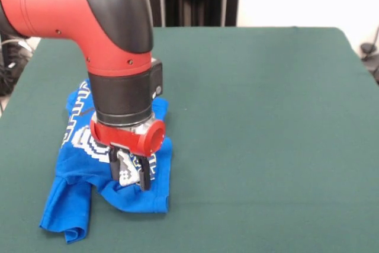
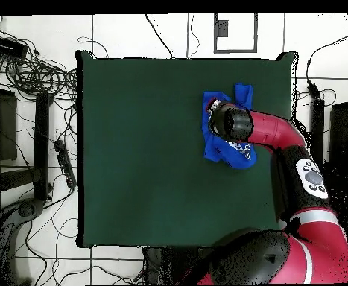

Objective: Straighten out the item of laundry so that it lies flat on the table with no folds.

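The item of laundry (image 1: pixel 74 170) is a bright blue T-shirt with a white-grey pixel print, bunched up with several folds at the left of the table (image 1: pixel 266 117). One end trails toward the front edge. My gripper (image 1: pixel 128 173) points straight down over the shirt's right part, its black fingers (image 1: pixel 144 177) closed on a raised wad of printed fabric. In the overhead view the shirt (image 2: pixel 240 95) pokes out around the arm's wrist (image 2: pixel 231 121), which hides the gripper, in the upper right part of the table (image 2: pixel 147 149).
The red and black arm (image 2: pixel 281 134) reaches in over the table's right edge in the overhead view. Cables (image 2: pixel 42 74) and equipment lie on the floor beyond the table's left side.
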Robot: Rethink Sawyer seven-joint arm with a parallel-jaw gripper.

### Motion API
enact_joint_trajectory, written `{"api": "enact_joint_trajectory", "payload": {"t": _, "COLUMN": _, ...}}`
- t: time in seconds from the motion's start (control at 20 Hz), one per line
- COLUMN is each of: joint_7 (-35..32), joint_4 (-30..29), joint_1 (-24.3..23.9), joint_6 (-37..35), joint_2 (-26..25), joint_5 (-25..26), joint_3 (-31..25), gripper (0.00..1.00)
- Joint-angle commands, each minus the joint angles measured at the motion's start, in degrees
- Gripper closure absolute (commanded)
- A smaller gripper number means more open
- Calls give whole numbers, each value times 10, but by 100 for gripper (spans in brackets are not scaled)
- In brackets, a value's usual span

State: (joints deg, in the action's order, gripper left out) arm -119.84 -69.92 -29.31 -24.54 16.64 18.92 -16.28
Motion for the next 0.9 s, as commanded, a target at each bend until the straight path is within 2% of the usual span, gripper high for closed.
{"api": "enact_joint_trajectory", "payload": {"t": 0.05, "joint_7": 68, "joint_4": -4, "joint_1": 21, "joint_6": -41, "joint_2": -30, "joint_5": 1, "joint_3": -80, "gripper": 0}}
{"api": "enact_joint_trajectory", "payload": {"t": 0.25, "joint_7": 66, "joint_4": -1, "joint_1": 27, "joint_6": -68, "joint_2": -18, "joint_5": -4, "joint_3": -80, "gripper": 0}}
{"api": "enact_joint_trajectory", "payload": {"t": 0.5, "joint_7": 34, "joint_4": -12, "joint_1": 46, "joint_6": -70, "joint_2": 3, "joint_5": -7, "joint_3": -63, "gripper": 0}}
{"api": "enact_joint_trajectory", "payload": {"t": 0.85, "joint_7": 26, "joint_4": -10, "joint_1": 55, "joint_6": -60, "joint_2": 10, "joint_5": 0, "joint_3": -48, "gripper": 0}}
{"api": "enact_joint_trajectory", "payload": {"t": 0.9, "joint_7": 27, "joint_4": -10, "joint_1": 55, "joint_6": -62, "joint_2": 11, "joint_5": -1, "joint_3": -48, "gripper": 100}}
